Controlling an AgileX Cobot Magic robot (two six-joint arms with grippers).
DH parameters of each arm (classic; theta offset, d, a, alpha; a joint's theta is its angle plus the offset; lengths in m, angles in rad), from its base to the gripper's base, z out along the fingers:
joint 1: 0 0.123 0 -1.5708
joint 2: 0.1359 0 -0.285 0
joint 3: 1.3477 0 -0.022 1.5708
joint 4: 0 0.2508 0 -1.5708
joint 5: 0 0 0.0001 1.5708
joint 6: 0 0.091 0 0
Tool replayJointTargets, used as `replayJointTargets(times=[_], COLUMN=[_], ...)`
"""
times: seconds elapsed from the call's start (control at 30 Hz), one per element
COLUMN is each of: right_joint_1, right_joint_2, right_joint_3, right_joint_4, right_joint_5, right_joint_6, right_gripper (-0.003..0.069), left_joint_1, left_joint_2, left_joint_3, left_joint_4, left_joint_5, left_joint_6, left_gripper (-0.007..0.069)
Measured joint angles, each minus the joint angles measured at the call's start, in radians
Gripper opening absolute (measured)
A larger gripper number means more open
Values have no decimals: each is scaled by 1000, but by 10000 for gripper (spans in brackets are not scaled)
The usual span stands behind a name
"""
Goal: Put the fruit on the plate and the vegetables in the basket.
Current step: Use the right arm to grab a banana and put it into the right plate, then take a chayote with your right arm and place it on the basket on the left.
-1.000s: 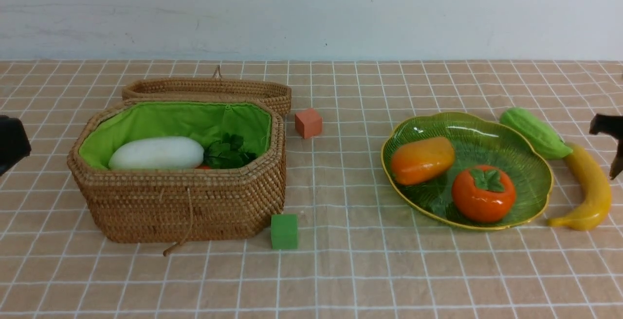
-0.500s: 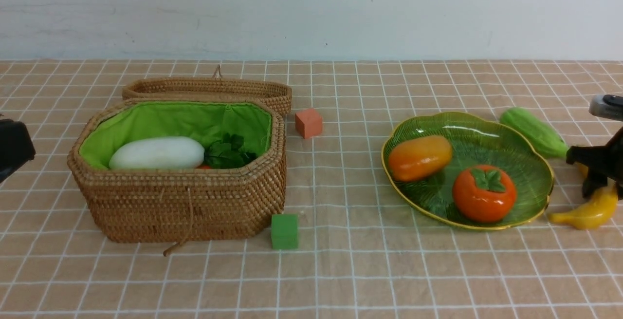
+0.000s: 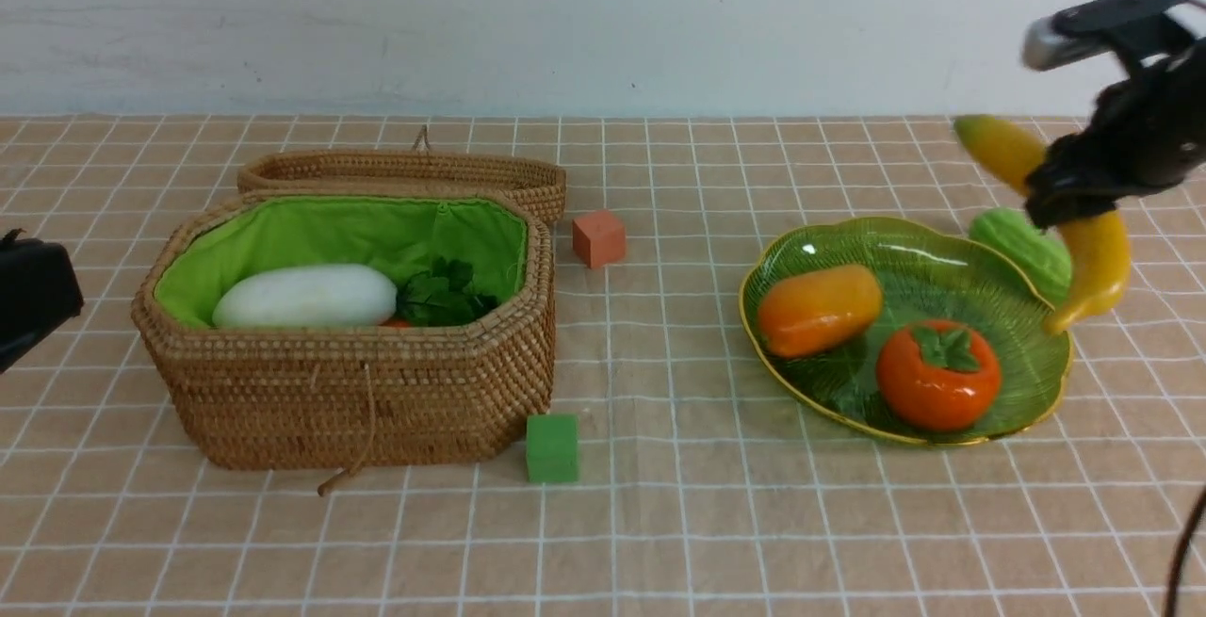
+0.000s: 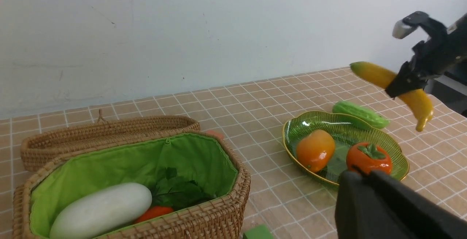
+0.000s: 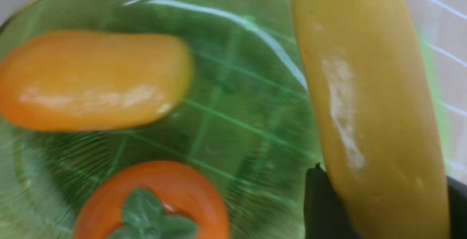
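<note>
Curved glossy yellow banana (image 3: 1083,221) clamped in right end effector (image 3: 1083,191), aloft above green ribbed plate (image 3: 989,259), left end effector (image 4: 383,209) clenched empty

Banana (image 3: 1093,250) now off the table, aloft in right gripper (image 3: 1074,198).

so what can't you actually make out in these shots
- Basket contents: in the front view its near wall hides everything below the white radish and the leaves; only a sliver of orange shows.
- Left gripper: cut off by the front view's edge, jaws unseen.
- Gourd: partly behind the plate rim and the banana.
- Right wrist view: motion-blurred; the right gripper fingers barely show.
</note>
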Motion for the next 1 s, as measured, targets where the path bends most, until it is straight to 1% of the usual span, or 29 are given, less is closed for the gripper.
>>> replayJointTargets(times=[0.07, 0.17, 0.23, 0.27, 0.3, 0.33, 0.37, 0.4, 0.43, 0.47, 0.5, 0.53, 0.63, 0.7, 0.77, 0.83, 1.0], right_joint_1=[20, 33, 36, 36, 36, 36, 36, 36, 36, 36, 36, 32, 0, -47, -78, -94, -95], right_joint_2=[50, 102, 111, 115, 114, 110, 102, 100, 82, 58, 58, 31, -10, -5, 29, 79, 228], right_joint_3=[2, 2, 2, 3, 3, 3, 3, 3, 3, 3, 3, 3, 2, -4, -23, -53, -177], right_joint_4=[8, -18, -37, -47, -52, -53, -55, -54, -55, -56, -56, -58, -59, -63, -66, -60, -4], right_joint_5=[-39, -80, -85, -84, -82, -79, -74, -74, -64, -55, -55, -52, -99, -149, -161, -160, -151], right_joint_6=[-90, -143, -149, -153, -157, -158, -158, -158, -157, -144, -140, -109, 25, 111, 139, 141, 140], right_gripper=[311, 311, 321, 349, 403, 431, 487, 496, 556, 594, 599, 622, 613, 567, 535, 519, 522], left_joint_1=[0, 0, 0, 0, 0, 0, 0, 0, 0, 0, 0, 0, 0, 0, 0, 0, 0], left_joint_2=[0, 0, 0, 0, 0, 0, 0, 0, 0, 0, 0, 0, 0, 0, 0, 0, 0], left_joint_3=[0, 0, 0, 0, 0, 0, 0, 0, 0, 0, 0, 0, 0, 0, 0, 0, 0], left_joint_4=[0, 0, 0, 0, 0, 0, 0, 0, 0, -2, -1, -10, -25, -26, -26, -26, -26], left_joint_5=[2, 3, 3, 3, 4, 4, 4, 4, 4, 4, 4, 4, -8, -19, -21, -23, -23], left_joint_6=[0, 0, 0, 0, 0, 0, 0, 0, 0, 0, 0, 0, 0, 0, 0, 0, 0], left_gripper=[17, 17, 17, 17, 17, 17, 17, 17, 17, 17, 17, 17, 17, 17, 17, 17, 18])
